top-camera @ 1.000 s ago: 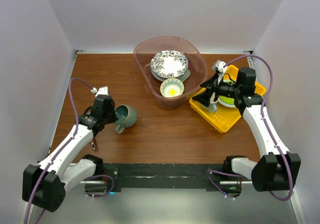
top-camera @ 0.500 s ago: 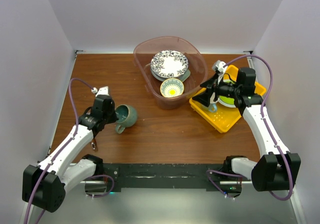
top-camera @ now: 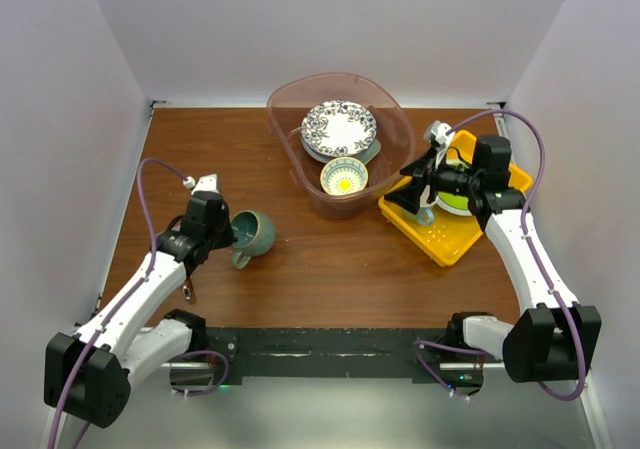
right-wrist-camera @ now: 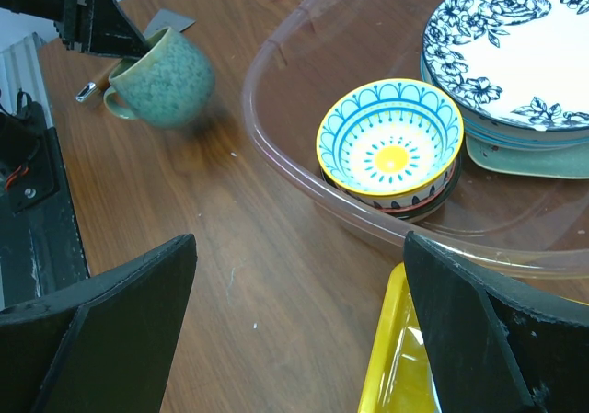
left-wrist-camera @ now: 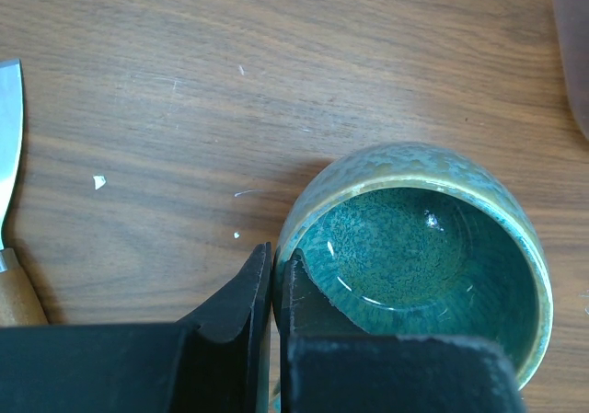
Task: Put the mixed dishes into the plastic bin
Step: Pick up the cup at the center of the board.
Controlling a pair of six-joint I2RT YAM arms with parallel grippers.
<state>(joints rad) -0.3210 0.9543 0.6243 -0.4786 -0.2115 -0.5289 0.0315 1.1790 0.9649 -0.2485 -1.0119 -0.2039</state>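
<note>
Pinching mug (top-camera: 252, 231) rim, left gripper (left-wrist-camera: 276, 258) jaws narrow, one finger inside, one outside. Mug is tilted, mouth toward that gripper, left of table centre. Bin (top-camera: 340, 77) lies up-right of the mug, apart, so the left arm is nearer. Right gripper (top-camera: 412, 191) wide, empty, over yellow tray (top-camera: 450, 244) beside bin.

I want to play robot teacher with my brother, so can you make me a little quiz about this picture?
1. True or false: the teal mug is inside the plastic bin.
2. Fill in: the jaws of the right gripper stand ___.
3. Which gripper pinches the mug's rim? A) left gripper B) right gripper

Key: 1 false, the mug is outside the bin. 2 open. 3 A.
</note>
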